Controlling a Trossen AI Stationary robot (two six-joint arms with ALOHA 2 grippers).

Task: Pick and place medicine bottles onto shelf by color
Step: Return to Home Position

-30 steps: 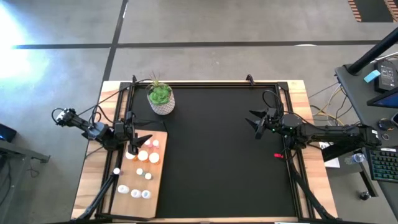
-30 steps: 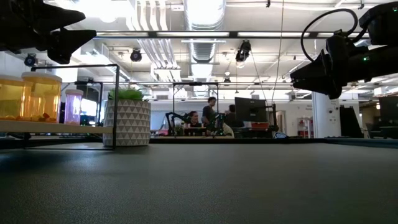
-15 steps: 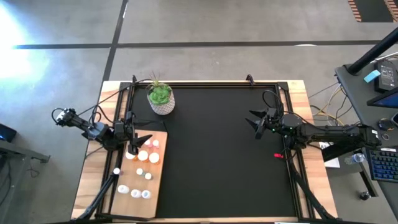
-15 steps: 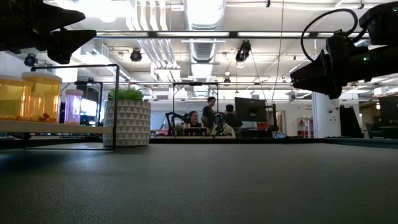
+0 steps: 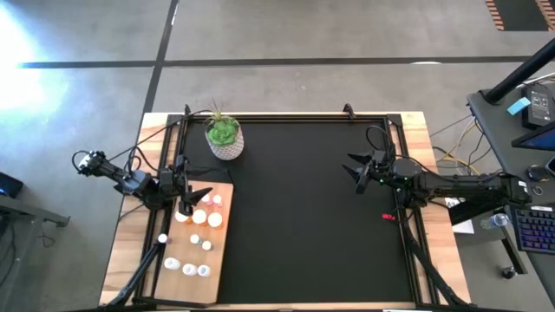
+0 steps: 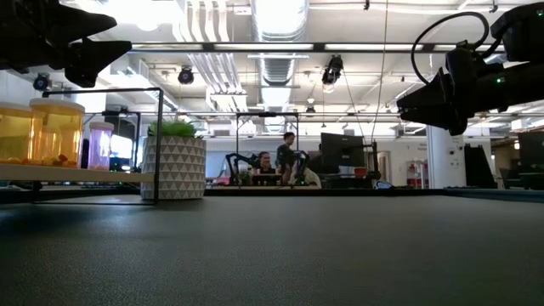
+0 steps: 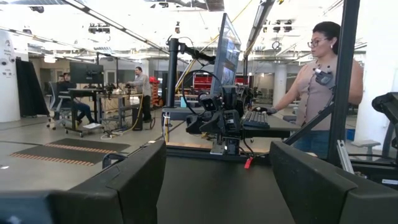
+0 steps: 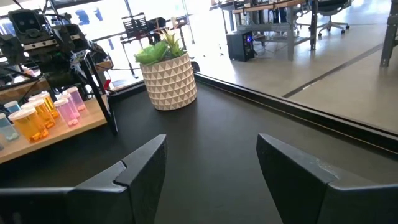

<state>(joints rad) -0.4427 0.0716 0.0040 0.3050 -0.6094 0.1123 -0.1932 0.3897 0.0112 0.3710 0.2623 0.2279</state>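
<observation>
Nothing on the table [image 5: 130, 251] has moved since the earlier frames; only people in the room beyond have shifted. Both arms hang idle, so the sorting is judged finished or nearly so. The left tool [image 5: 201, 195], fingers apart and empty, hovers over the one shelf [image 5: 223, 253] at its end nearest the plant pot [image 5: 225, 143]. The right tool [image 5: 355, 172], also apart and empty, hangs above the black mat [image 5: 303, 225]. The medicine bottles [image 5: 200, 217] stand on the shelf: about ten white caps, at least two orange and two pink.
</observation>
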